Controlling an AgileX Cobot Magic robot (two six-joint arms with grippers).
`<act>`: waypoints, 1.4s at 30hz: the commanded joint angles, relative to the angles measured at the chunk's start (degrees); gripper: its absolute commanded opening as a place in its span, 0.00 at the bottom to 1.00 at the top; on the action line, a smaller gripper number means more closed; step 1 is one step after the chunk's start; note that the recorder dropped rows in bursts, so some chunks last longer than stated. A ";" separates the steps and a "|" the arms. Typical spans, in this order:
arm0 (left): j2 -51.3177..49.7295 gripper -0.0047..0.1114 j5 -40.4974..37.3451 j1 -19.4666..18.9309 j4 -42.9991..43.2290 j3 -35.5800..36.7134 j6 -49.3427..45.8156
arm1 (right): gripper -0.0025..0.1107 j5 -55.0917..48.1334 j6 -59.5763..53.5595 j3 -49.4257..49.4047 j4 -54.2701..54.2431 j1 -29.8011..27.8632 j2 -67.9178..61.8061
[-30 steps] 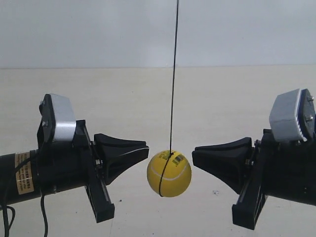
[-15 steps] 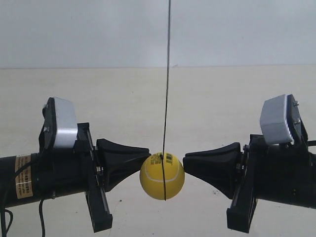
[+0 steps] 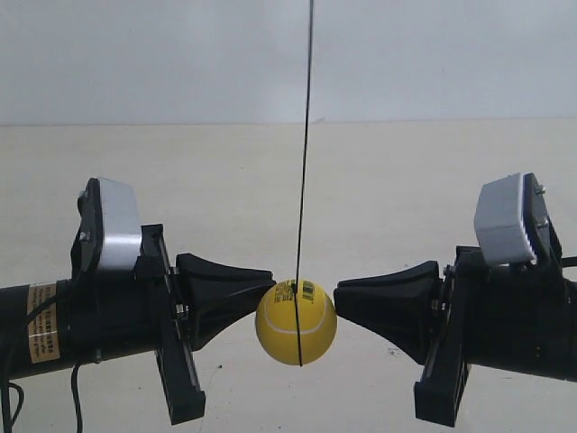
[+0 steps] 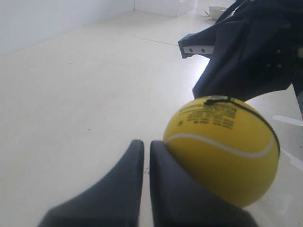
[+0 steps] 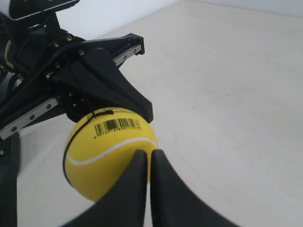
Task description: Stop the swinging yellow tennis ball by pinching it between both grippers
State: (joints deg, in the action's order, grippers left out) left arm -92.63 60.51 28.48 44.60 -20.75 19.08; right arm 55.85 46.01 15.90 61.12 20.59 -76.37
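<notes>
The yellow tennis ball (image 3: 296,325) hangs on a thin black string (image 3: 305,180) just above the pale table. It is squeezed between two black grippers. The gripper at the exterior view's left (image 3: 267,286) touches one side with its wedge tips, and the gripper at the exterior view's right (image 3: 341,298) touches the other. In the left wrist view my left gripper (image 4: 147,144) is shut, one finger pressed against the ball (image 4: 222,151). In the right wrist view my right gripper (image 5: 149,153) is shut too, tips against the ball (image 5: 102,156) below its barcode sticker (image 5: 118,125).
A pale table (image 3: 406,180) runs back to a white wall (image 3: 162,54). A black cable (image 3: 11,397) hangs under the arm at the exterior view's left. A small white dish (image 4: 218,9) sits far off in the left wrist view.
Over the last second both shut grippers moved inward onto the ball, and the ball shifted slightly left and lower. In the last half second nothing has visibly moved.
</notes>
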 commanded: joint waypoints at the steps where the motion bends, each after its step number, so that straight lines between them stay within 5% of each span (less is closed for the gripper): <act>1: -0.01 0.08 0.78 0.25 0.32 -0.40 0.61 | 0.02 0.74 -0.02 0.26 0.75 0.08 -0.11; 42: -0.01 0.08 0.73 0.14 10.40 1.11 10.49 | 0.02 -0.48 0.98 0.26 1.43 0.08 -0.11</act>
State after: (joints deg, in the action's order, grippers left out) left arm -92.63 60.61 28.48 53.60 -20.03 28.23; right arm 55.36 46.70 15.90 62.11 20.59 -76.37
